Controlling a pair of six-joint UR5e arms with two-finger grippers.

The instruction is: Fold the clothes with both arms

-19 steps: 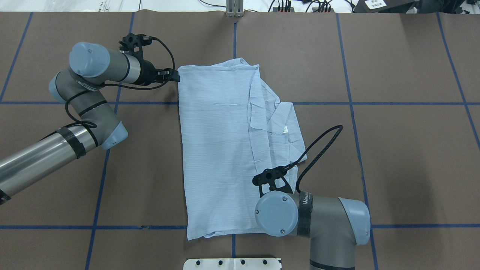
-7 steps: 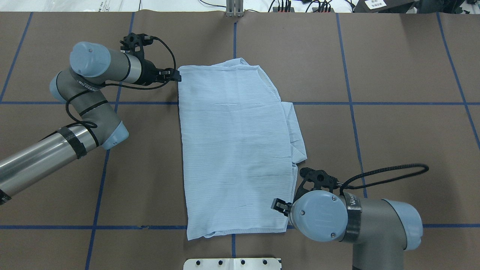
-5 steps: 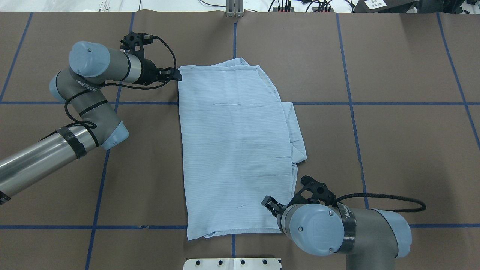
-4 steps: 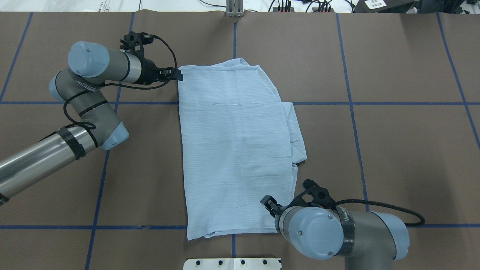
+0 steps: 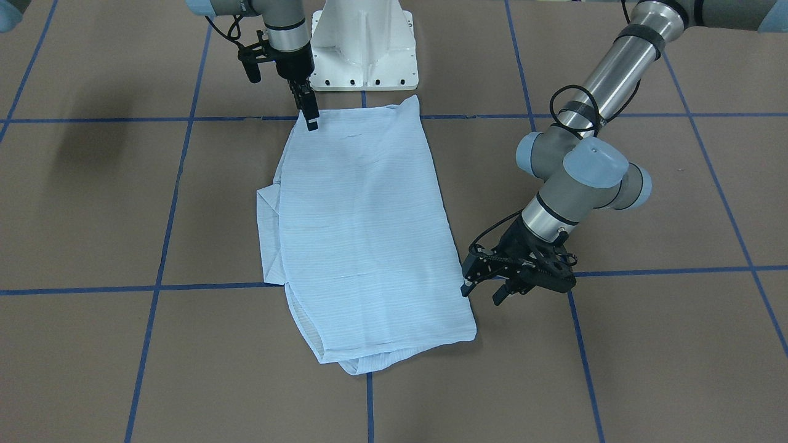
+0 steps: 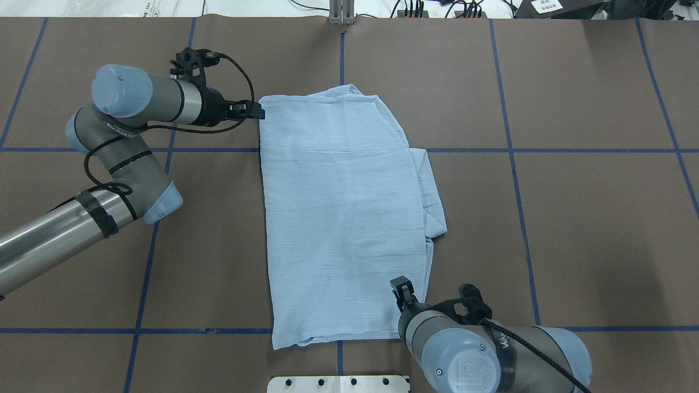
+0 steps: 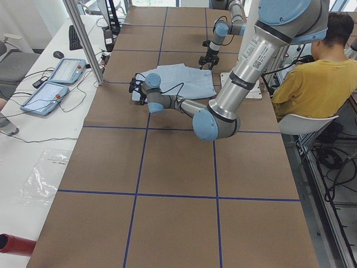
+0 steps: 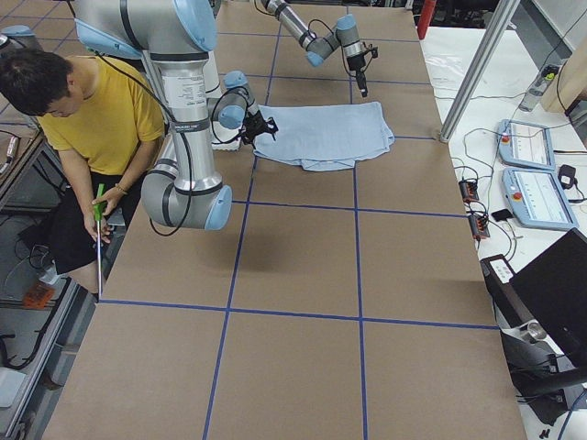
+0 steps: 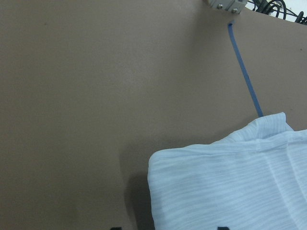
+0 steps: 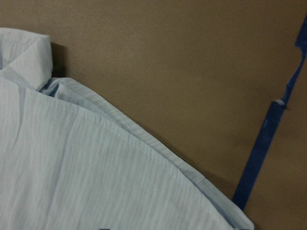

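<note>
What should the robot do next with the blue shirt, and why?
Probably shut the right gripper on the near corner of the shirt. In the left wrist view the left gripper's jaws stand open on either side of the far corner. The right gripper is at the near corner on the opposite side, so both arms look placed for another fold.

right arm [image 6: 464, 357] cropped, right hand [image 6: 400, 285] indistinct

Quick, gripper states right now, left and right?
Left gripper: open, at the shirt's corner.
Right gripper: over the shirt; open, whether starting to close cannot be told.
</note>
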